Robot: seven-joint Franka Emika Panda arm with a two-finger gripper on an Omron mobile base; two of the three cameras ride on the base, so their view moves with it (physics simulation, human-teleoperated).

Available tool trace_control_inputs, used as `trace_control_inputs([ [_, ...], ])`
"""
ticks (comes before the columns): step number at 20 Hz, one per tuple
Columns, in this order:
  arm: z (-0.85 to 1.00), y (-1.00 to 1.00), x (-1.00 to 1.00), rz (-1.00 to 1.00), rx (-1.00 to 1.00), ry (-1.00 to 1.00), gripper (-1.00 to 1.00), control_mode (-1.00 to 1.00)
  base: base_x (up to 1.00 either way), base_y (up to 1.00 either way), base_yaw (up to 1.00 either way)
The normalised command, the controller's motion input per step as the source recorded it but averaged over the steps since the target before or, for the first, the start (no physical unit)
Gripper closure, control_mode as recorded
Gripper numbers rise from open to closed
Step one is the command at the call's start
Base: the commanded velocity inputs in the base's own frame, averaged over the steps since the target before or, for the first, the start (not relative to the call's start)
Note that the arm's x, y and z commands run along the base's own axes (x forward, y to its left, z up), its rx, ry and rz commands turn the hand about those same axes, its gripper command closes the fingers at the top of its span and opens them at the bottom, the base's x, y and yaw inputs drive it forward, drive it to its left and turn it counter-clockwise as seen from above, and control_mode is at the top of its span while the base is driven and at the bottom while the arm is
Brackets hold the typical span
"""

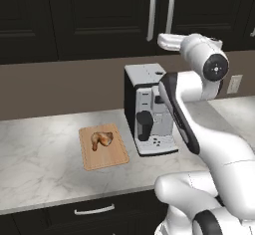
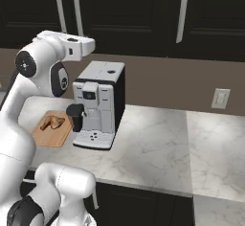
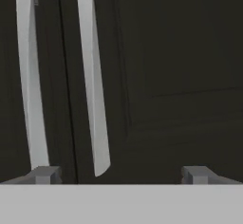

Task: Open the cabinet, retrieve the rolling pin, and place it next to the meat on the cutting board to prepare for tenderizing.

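Observation:
The cabinet (image 1: 109,15) hangs over the counter with both dark doors closed, so the rolling pin is hidden. My gripper (image 3: 121,175) is open and empty, raised close in front of the doors at the lower ends of the two silver bar handles (image 3: 92,80). The right-hand handle lies between my fingertips (image 3: 45,174), nearer the left one, without touching. From the left base view, the gripper (image 1: 162,41) points at the handles (image 1: 152,10). The meat (image 1: 101,139) lies on the cutting board (image 1: 112,157), low and left of the arm.
A black and silver coffee machine (image 1: 149,109) stands on the marble counter right of the board, below my hand. A wall outlet (image 2: 220,98) sits on the brown backsplash. A dark drawer with a curved handle (image 1: 94,210) is under the counter edge.

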Motion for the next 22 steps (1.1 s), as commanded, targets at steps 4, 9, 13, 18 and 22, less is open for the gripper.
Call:
trace_control_inputs([
  [4,0.27,0.05,0.68,0.00,0.00,0.19,-1.00,-1.00,0.00,0.00,0.00],
  [9,0.43,0.07,0.48,0.00,-0.01,0.10,-1.00,-1.00,0.00,0.00,0.00],
  [13,0.52,0.03,0.27,0.00,-0.04,0.01,-1.00,-1.00,0.00,0.00,0.00],
  [18,0.47,0.03,0.13,0.00,-0.07,0.00,-1.00,-1.00,0.00,0.00,0.00],
  [22,0.36,0.10,0.15,-0.01,-0.07,0.00,-1.00,-1.00,0.00,0.00,0.00],
])
